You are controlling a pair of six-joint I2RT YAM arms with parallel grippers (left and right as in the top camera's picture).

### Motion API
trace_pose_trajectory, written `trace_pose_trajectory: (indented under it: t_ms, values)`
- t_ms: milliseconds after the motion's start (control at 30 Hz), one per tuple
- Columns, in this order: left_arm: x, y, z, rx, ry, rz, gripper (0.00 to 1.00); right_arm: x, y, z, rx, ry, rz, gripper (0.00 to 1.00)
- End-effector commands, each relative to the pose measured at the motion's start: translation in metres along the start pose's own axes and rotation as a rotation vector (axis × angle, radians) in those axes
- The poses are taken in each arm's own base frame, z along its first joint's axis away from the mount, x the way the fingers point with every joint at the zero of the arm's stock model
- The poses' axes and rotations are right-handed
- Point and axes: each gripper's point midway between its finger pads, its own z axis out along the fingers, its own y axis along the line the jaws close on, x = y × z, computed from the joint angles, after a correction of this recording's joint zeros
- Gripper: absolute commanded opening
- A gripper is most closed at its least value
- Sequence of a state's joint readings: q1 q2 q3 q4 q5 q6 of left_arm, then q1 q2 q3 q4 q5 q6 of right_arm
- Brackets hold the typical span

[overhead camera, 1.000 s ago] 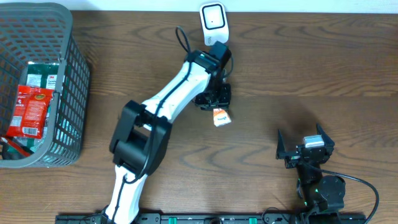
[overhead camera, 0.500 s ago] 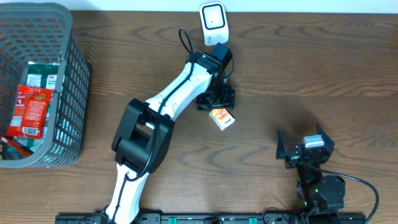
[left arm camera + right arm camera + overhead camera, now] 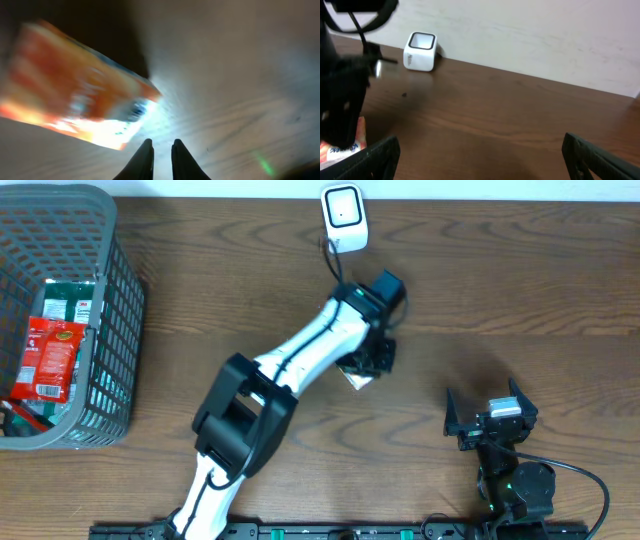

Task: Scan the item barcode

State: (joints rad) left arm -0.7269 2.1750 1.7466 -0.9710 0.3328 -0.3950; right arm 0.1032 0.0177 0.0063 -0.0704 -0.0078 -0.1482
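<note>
The left arm stretches diagonally up the table, left claw (image 3: 160, 146) pointing down, fingers pinched together on nothing. A blurred orange packet (image 3: 75, 95) lies just beyond its tips, leftward. The right claw (image 3: 490, 418) sits folded back, spread wide.

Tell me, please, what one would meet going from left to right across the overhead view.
Grey mesh basket → white barcode scanner → right gripper.
</note>
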Motion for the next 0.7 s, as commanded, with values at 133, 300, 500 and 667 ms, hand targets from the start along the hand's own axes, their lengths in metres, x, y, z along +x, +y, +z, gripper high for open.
trace_pose_trajectory:
  t_ms: [133,300,500,667]
  values:
    - [0.012,0.007,0.006,-0.221,-0.071,0.093,0.27,0.000,0.002,0.000,-0.008,0.000,-0.014,0.99]
    - [0.008,0.013,0.019,-0.287,-0.125,0.117,0.27,0.000,0.002,0.000,-0.008,0.000,-0.014,0.99]
    - [0.007,0.048,0.011,-0.475,-0.156,0.114,0.27,0.000,0.002,0.000,-0.008,0.000,-0.014,0.99]
    - [0.011,0.062,0.004,-0.553,-0.143,0.115,0.29,0.000,0.002,0.000,-0.008,0.000,-0.014,0.99]
